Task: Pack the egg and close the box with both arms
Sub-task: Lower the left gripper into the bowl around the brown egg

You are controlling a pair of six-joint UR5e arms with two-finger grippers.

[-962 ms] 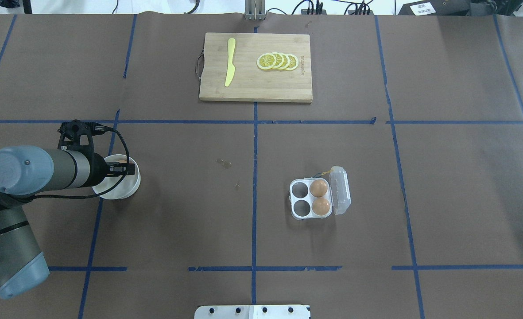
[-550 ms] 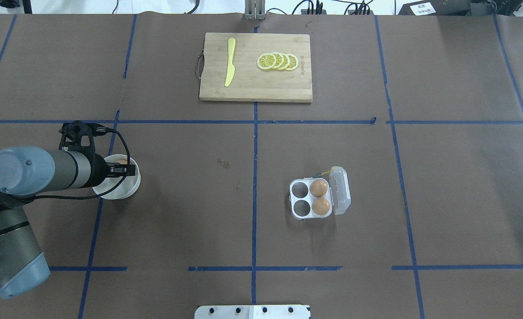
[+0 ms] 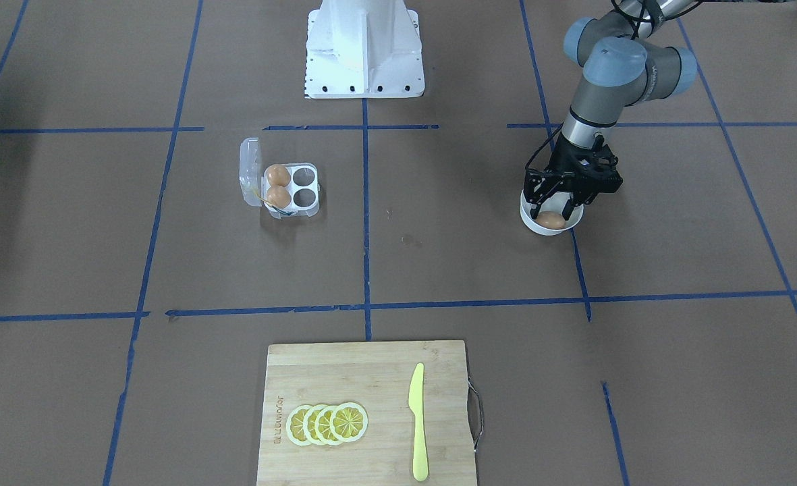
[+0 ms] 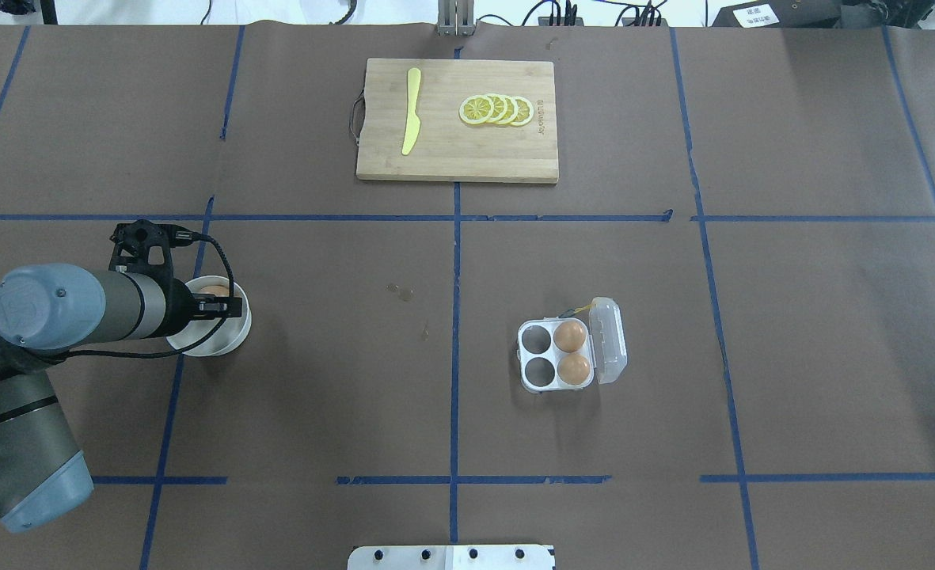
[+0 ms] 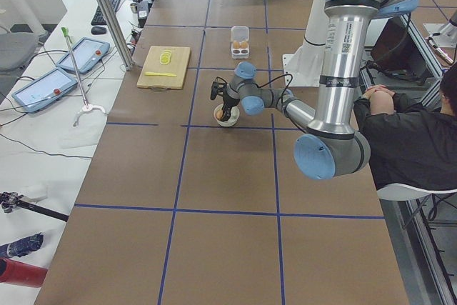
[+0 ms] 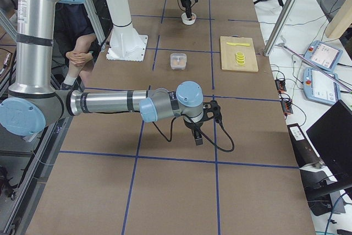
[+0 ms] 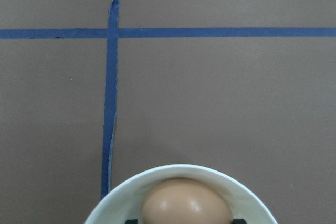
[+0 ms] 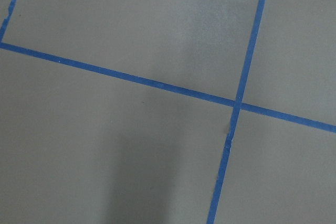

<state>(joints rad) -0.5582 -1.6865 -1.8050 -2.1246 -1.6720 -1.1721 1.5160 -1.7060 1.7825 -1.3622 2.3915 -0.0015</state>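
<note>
You've nudged the left arm over a touch; left tool (image 3: 555, 208) sits spread around the egg (image 3: 551, 219) in the bowl (image 3: 540, 229). Squeeze gently next, then carry it to the box (image 3: 291, 187). Right tool (image 6: 198, 140): can't tell.

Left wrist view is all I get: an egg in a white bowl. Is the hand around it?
Observer: Yes. The left hand is at the bowl, jaws apart on either side of the egg. Whether they touch it is unclear.
Operator: Room in the box?
Observer: The box has its lid open. Two packed eggs sit by the lid, and the two cells on the left arm's side are empty.
Operator: And the right hand?
Observer: The right hand hangs over bare table, away from the box. I cannot tell if it is open or shut.
</note>
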